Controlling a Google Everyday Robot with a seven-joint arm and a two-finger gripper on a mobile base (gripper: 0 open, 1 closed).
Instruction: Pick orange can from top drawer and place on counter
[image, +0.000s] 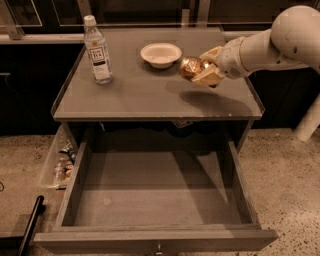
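The orange can (190, 66) is a shiny gold-orange can held in my gripper (201, 71), lifted above the right half of the grey counter (140, 95). The gripper is shut on the can; its tan fingers (210, 76) wrap the can's right side. My white arm reaches in from the upper right. The can's shadow falls on the counter just below and to the right. The top drawer (155, 200) is pulled fully open below the counter, and its flat grey bottom shows nothing inside.
A clear plastic bottle (97, 49) with a white cap stands at the counter's back left. A white bowl (160, 54) sits at the back centre, close to the can. A side bin of small items (62, 165) hangs left of the drawer. A dark bar (30, 225) lies on the floor.
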